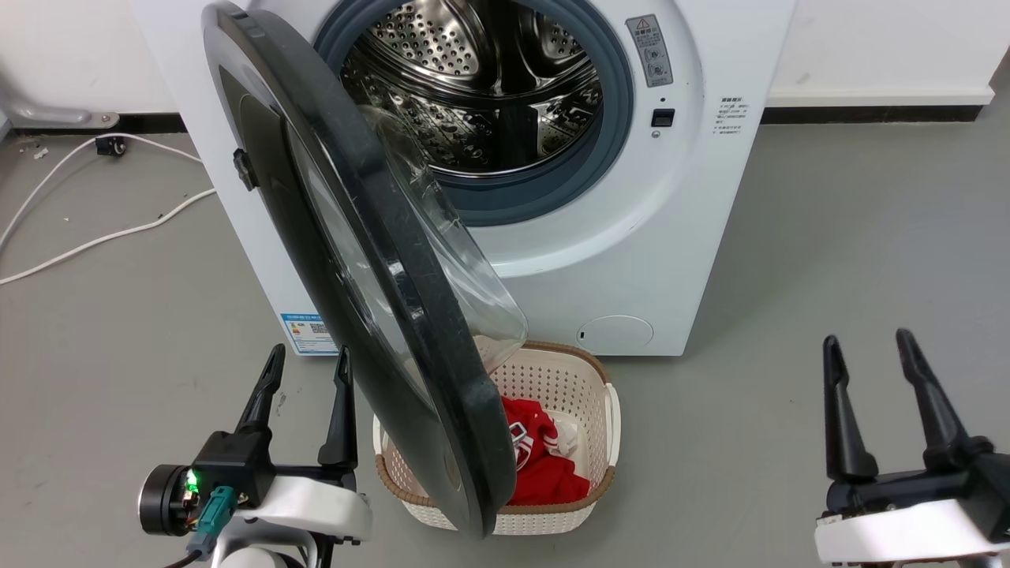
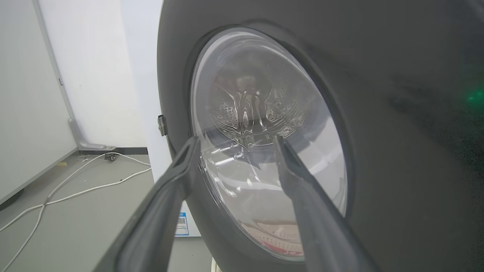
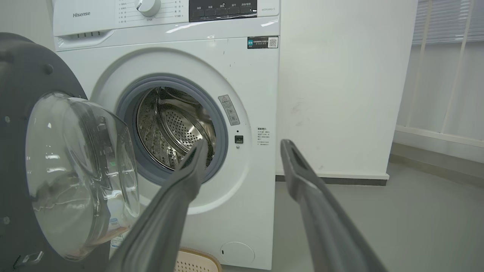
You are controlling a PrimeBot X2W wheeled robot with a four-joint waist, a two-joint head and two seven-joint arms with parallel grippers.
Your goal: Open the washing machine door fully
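left gripper (image 1: 309, 353) released, empty, just beside outer face of washing machine door (image 1: 442, 347). right gripper (image 1: 866, 341) released, empty, well apart to the right. door swung partway out from washing machine (image 1: 631, 237), over basket (image 1: 572, 371) of red clothes (image 1: 544, 473) on floor (image 1: 828, 237).

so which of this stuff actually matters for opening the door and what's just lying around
For the job:
washing machine door, part open
washing machine

Just lying about:
cream basket in front of the machine
red clothes in it
white cable on the floor
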